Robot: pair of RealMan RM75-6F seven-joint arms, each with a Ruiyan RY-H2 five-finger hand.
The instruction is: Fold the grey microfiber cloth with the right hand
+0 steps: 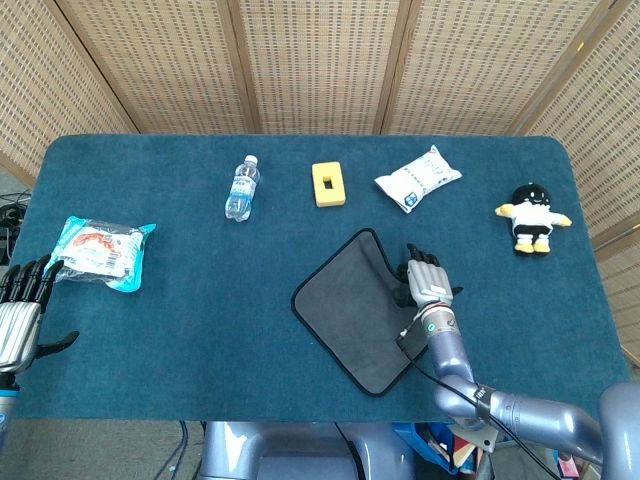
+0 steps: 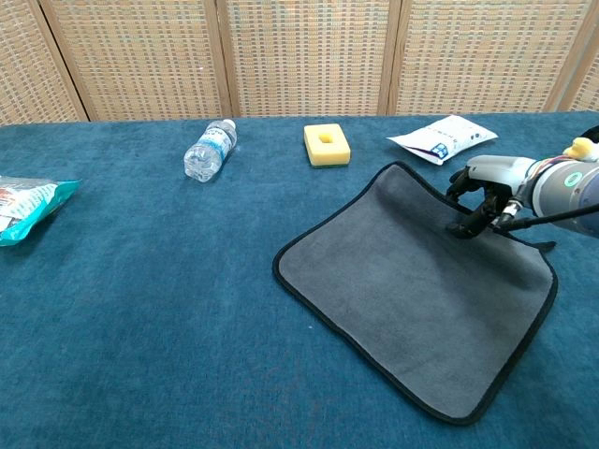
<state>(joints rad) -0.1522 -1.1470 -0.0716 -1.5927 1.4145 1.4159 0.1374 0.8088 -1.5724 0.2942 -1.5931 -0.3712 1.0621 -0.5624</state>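
The grey microfiber cloth (image 1: 350, 305) (image 2: 402, 281), edged in black, lies on the blue table (image 1: 200, 320) right of centre. Its right side is raised off the surface, while the left and near parts still lie flat. My right hand (image 1: 425, 285) (image 2: 485, 192) pinches that right edge with curled fingers, just above the cloth. My left hand (image 1: 18, 310) hangs off the table's left edge with its fingers spread, holding nothing.
Along the back lie a water bottle (image 1: 242, 187) (image 2: 209, 150), a yellow sponge block (image 1: 328, 184) (image 2: 327, 145) and a white packet (image 1: 418, 179) (image 2: 444, 138). A plush toy (image 1: 531, 218) stands at the far right. A snack bag (image 1: 100, 251) lies at the left.
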